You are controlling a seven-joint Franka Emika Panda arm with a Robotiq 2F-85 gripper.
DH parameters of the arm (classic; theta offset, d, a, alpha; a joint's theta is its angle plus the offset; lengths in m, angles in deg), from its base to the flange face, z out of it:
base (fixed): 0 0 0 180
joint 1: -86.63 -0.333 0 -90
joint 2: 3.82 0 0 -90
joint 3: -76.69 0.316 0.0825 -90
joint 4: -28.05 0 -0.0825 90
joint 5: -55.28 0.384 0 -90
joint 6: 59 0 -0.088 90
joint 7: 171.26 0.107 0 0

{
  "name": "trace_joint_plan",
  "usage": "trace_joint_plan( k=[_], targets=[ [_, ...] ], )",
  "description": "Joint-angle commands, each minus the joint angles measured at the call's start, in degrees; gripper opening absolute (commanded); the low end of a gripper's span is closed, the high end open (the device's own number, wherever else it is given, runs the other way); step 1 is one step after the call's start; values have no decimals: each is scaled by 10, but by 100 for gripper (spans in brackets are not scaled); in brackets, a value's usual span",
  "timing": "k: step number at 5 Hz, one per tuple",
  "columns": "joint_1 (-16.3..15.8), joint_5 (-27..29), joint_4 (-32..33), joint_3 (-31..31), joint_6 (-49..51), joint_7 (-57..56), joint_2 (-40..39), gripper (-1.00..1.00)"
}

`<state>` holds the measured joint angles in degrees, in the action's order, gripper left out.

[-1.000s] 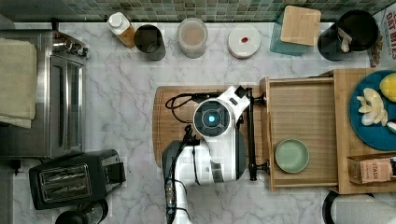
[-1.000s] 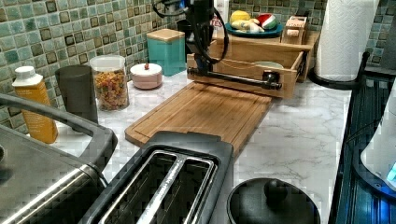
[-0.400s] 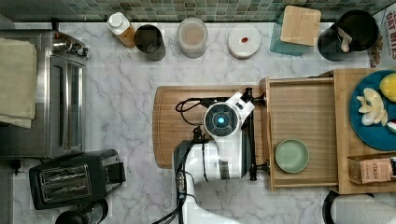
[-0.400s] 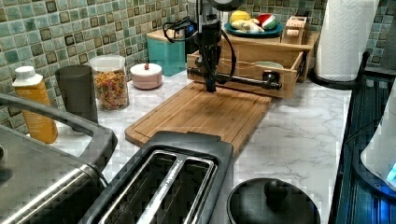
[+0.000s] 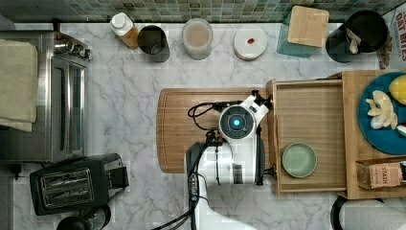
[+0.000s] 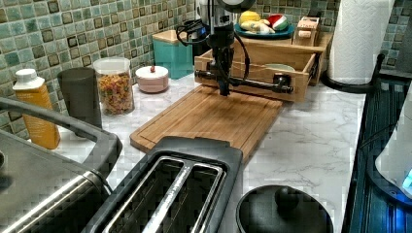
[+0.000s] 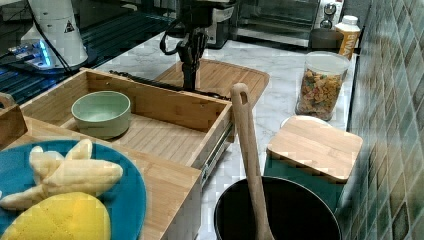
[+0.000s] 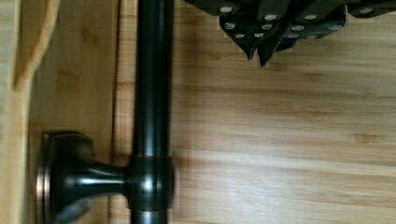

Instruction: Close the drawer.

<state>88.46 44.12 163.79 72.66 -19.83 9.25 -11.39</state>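
Your gripper (image 6: 224,92), fingers pressed together on nothing, hangs low over the cutting board (image 6: 209,116) just in front of the black bar handle (image 6: 243,81), while the drawer (image 5: 311,139), holding a green bowl (image 5: 299,160), stands fully open, so the whole push remains.

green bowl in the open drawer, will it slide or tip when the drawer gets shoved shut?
The green bowl sits loose on the drawer floor, so it may slide a little. It looks low and wide, so tipping seems unlikely. The drawer walls should contain it.
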Motion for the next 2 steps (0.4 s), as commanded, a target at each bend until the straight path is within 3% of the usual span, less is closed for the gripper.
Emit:
trace_joint_plan(
  k=[1,2],
  targets=[
    [63,11,-67,-58,-18,-136,-11,-100],
    [95,30,-82,-72,-37,-199,-31,-100]
  ],
)
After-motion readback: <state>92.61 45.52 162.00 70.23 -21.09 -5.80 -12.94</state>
